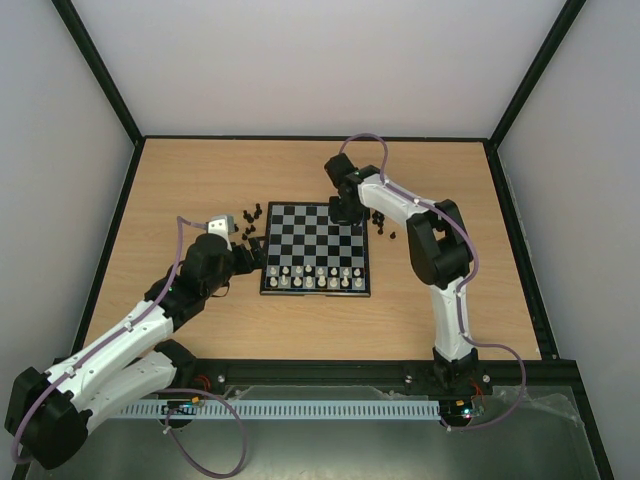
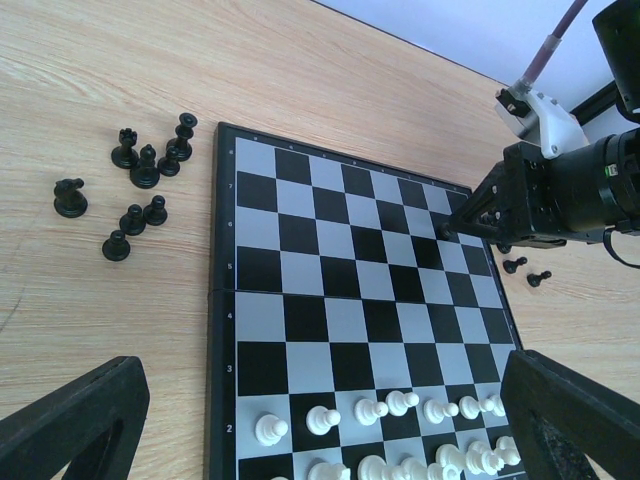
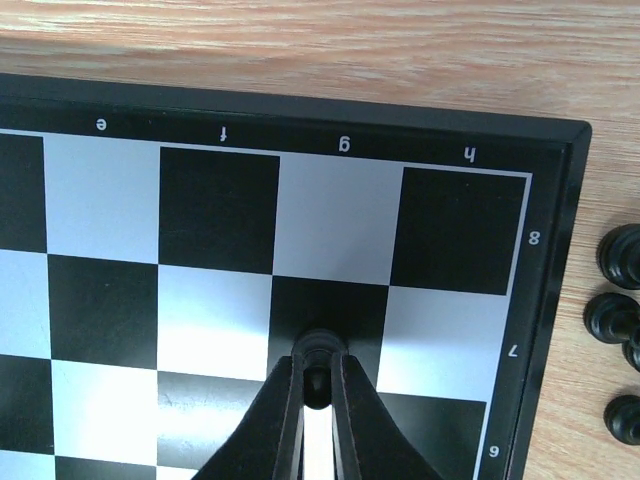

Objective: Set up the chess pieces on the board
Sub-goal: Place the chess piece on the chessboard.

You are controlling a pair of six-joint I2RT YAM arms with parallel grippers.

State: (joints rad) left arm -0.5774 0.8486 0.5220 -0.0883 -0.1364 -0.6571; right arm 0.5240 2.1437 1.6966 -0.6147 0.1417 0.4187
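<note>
Halfway, I judge: pale whitish pieces [image 2: 372,410] fill the 6 o'clock rows of the black-and-grey checkered chessboard [image 1: 315,240], loose black pieces [image 2: 146,172] wait beside it at 10 and 2 o'clock, right claw [image 2: 447,231] pinching another black piece [image 3: 317,386] over its 1 o'clock corner, left claw [image 1: 254,252] gaping empty.

We glimpse only the tip of a black piece [image 3: 318,346] in the right pincer [image 3: 318,368], the rest hidden, its kind unclear.
</note>
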